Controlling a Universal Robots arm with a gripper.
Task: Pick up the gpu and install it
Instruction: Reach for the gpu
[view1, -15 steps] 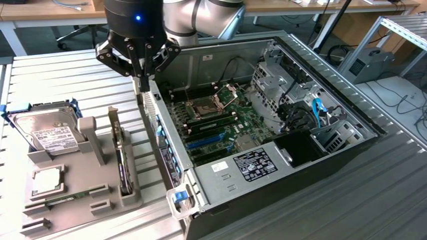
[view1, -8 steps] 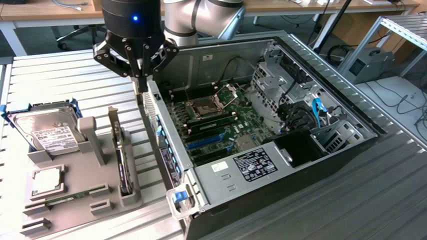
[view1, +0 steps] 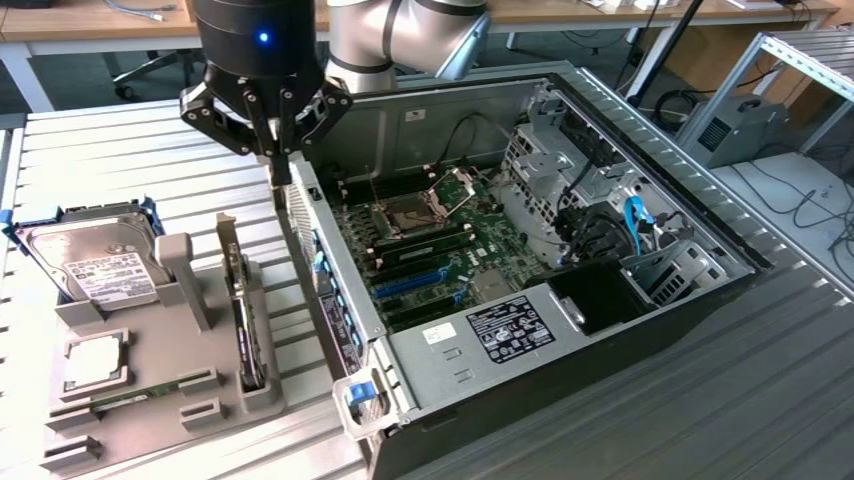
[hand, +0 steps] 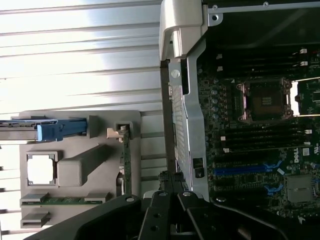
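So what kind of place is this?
Probably a robotics lab: a robot arm at an open desktop computer case on a slatted metal bench, a grey fixture holding a hard drive, office desks behind.

gpu (view1: 243, 300): one
hard drive (view1: 91, 262): one
memory stick (view1: 134, 392): one
processor chip (view1: 91, 362): one
grey holder (view1: 167, 345): one
computer case (view1: 400, 130): one
end effector (view1: 282, 175): one

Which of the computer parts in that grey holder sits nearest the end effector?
The thin expansion card with the silver bracket, standing on edge beside the open computer case; the silver hard drive and green memory stick sit farther off.
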